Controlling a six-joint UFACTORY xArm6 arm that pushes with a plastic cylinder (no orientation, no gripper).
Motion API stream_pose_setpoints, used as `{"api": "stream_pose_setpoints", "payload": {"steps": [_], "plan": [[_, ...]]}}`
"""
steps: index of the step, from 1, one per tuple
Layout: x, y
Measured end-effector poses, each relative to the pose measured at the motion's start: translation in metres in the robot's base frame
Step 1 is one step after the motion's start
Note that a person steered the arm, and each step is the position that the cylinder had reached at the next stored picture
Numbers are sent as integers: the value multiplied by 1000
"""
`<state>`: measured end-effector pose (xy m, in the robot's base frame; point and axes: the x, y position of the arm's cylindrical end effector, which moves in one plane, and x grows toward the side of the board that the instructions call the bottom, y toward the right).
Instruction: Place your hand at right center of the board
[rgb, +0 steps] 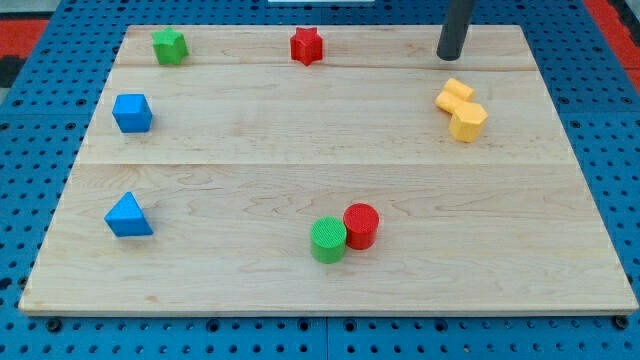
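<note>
My tip (449, 56) rests on the wooden board (330, 160) near its top right, just above and slightly left of two touching yellow blocks: a yellow bar-like block (453, 96) and a yellow hexagon block (468, 121). The rod comes down from the view's top edge. The tip touches no block.
A green block (169, 46) and a red star block (306, 46) sit along the top edge. A blue cube (132, 113) and a blue triangle block (128, 216) are at the left. A green cylinder (328, 240) touches a red cylinder (361, 226) at bottom centre.
</note>
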<state>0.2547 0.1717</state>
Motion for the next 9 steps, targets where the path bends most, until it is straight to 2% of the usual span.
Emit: {"api": "stream_pose_setpoints", "payload": {"steps": [2, 4, 7, 8, 9], "plan": [[-3, -2], [-27, -26], [-26, -36], [-9, 61], [48, 128]]}}
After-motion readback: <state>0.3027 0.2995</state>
